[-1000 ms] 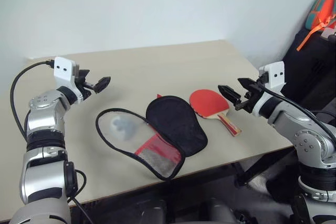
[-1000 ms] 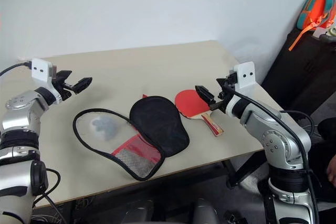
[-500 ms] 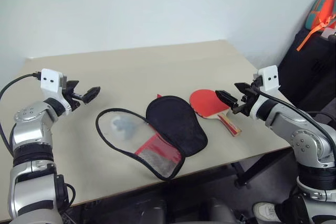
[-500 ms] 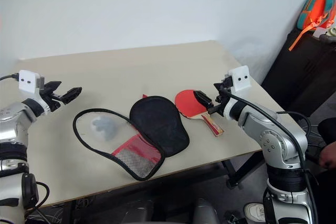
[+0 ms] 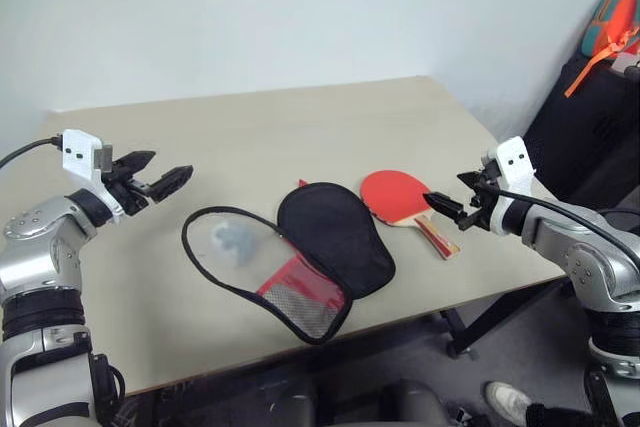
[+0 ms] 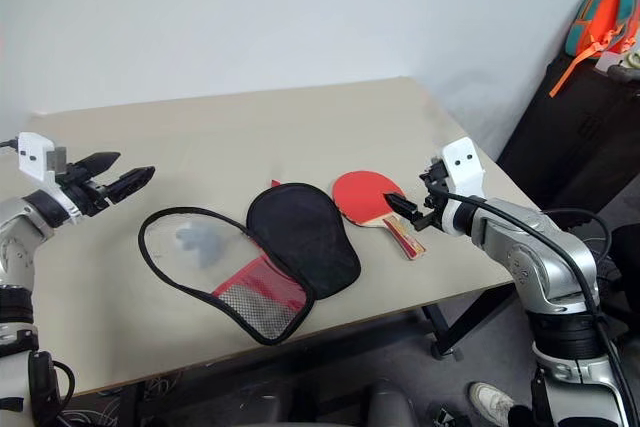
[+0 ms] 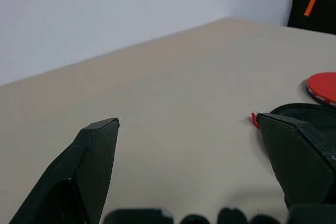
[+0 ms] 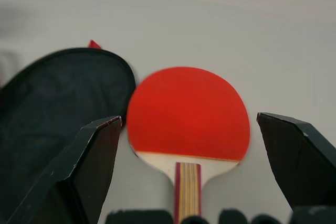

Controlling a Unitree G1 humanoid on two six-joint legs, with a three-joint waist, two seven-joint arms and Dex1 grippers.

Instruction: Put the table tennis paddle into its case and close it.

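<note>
You are at the first step, reaching for the paddle [image 5: 397, 196], which lies flat on the table [image 5: 300, 127], just right of the open case [image 5: 300, 257]. Your right gripper [image 5: 452, 209], fingers spread wide and empty, hangs just over the handle; next, lower it and close there. It has dropped since a second ago. The left gripper [image 5: 150, 177], also spread, has drawn back leftward.

1. Both arms are built of rounded silver shells joined by black ribbed rings.
2. The left gripper [image 5: 158, 180] and the right gripper [image 5: 452, 205] each have two black, pointed, wedge-shaped fingers.
3. A white box with two small dark dots sits on each wrist.
4. Black cables loop along both arms.
</note>
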